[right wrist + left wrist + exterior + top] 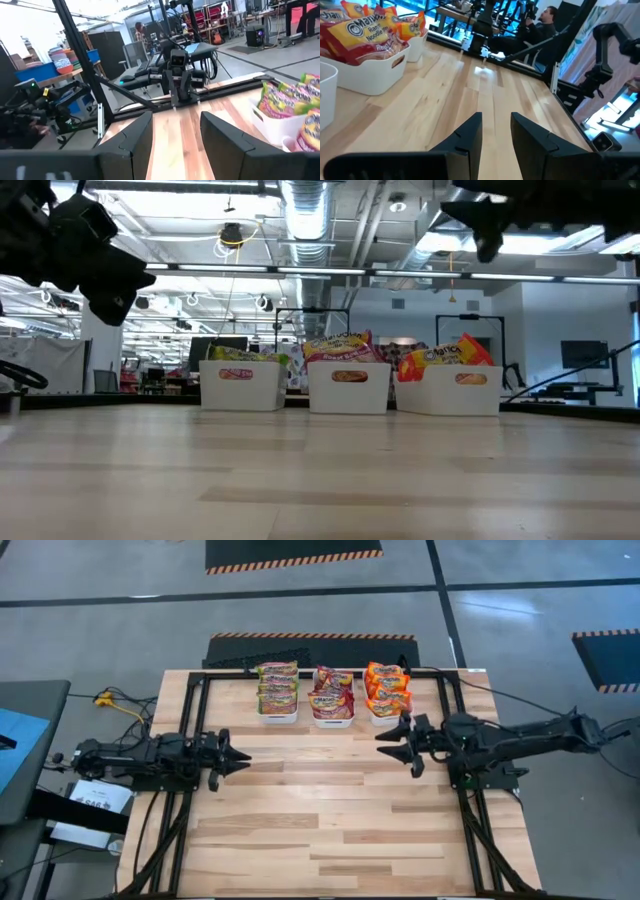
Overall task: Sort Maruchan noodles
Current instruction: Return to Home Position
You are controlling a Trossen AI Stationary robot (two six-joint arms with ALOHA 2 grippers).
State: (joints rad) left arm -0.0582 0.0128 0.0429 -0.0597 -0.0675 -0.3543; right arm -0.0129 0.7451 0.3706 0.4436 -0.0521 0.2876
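The Maruchan noodles lie sorted in three white bins along the table's far edge. Green-trimmed packets [277,688] fill the left bin, maroon ones [332,692] the middle bin, orange ones [388,688] the right bin. In the low view the packets [345,346] stick up above the bin rims. My left gripper [243,755] hovers open over the table's left side, pointing right, and holds nothing. My right gripper [388,739] hovers open just near of the right bin, pointing left, and also holds nothing. The maroon packets [362,37] show in the left wrist view, and the green-trimmed packets [285,102] in the right wrist view.
The white bins [348,388] stand side by side at the far edge. Bare wooden tabletop [320,810] spreads between and in front of the arms. A black frame [200,690] runs along the table's sides. A person [546,20] sits in the room beyond.
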